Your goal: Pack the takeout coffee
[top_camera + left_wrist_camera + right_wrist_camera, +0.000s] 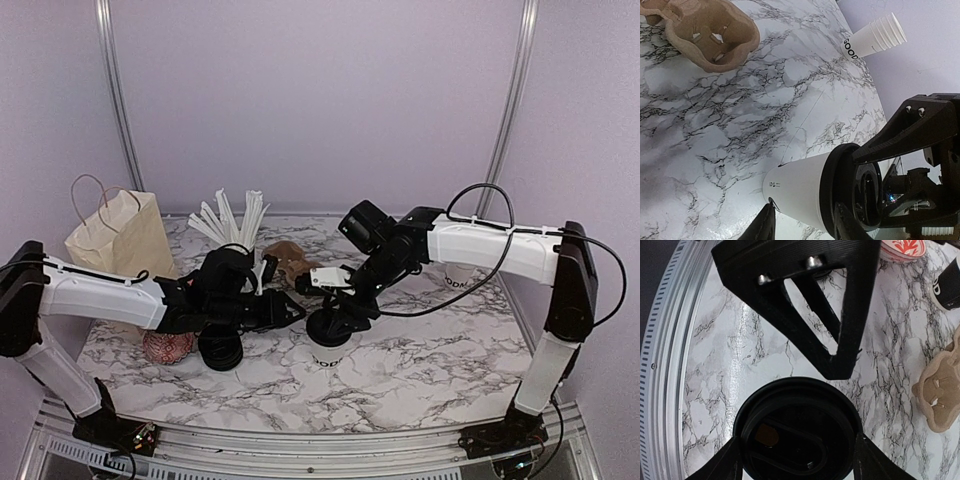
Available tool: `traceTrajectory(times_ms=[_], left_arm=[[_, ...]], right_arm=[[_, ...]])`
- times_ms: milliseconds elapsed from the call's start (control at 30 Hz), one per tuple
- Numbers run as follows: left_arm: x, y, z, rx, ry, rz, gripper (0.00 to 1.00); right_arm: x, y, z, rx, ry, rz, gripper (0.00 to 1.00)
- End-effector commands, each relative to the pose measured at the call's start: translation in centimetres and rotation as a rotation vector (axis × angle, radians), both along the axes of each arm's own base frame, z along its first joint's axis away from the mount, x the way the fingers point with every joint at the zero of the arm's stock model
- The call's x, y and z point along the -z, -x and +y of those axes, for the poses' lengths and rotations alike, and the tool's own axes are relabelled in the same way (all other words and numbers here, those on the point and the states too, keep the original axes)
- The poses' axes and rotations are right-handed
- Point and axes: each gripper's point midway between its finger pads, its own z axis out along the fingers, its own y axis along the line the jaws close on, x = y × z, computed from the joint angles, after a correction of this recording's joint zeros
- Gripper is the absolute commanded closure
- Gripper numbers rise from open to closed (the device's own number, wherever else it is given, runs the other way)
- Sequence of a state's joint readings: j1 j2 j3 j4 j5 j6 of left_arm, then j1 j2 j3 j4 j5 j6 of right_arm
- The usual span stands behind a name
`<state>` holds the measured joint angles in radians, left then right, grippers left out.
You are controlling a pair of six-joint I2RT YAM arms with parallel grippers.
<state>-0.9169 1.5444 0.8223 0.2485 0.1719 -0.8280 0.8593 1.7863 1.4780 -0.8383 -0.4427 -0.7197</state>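
Coffee cup is not grasped by the left gripper; the right gripper straddles its black lid, grip unclear. The lid probably needs pressing down squarely while the cup is steadied.

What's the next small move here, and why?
Probably the right gripper presses the black lid down: its fingers clasp the lid, which already sits on the white cup, and the left gripper is near that cup.

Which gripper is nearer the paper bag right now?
Left. The left gripper sits right of the paper bag, just left of the cup; the right gripper is farther right, around the cup's lid.
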Motion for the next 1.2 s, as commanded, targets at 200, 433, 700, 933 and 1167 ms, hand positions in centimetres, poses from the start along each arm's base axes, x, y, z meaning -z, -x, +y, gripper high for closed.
traceTrajectory(times_ms=[200,433,700,933,1167], left_arm=[[-0.5,0.5,-2.2,0.063,0.096,0.058,0.64],[2.2,1.6,-1.2,0.055,0.058,0.129,0.69],[3.3,2.6,-1.2,0.070,0.062,0.206,0.77],[5.3,3.6,-0.7,0.057,0.037,0.278,0.83],[7.9,4.1,-0.1,0.038,-0.019,0.340,0.85]], right_arm=[[2.8,2.1,-1.2,-0.044,0.097,0.111,0.40],[3.2,2.1,-1.1,-0.031,0.110,0.108,0.40],[3.2,2.9,0.1,-0.013,0.152,0.048,0.39],[4.4,3.0,-0.1,-0.006,0.194,0.043,0.39],[6.1,3.7,-0.5,-0.017,0.230,0.092,0.40]])
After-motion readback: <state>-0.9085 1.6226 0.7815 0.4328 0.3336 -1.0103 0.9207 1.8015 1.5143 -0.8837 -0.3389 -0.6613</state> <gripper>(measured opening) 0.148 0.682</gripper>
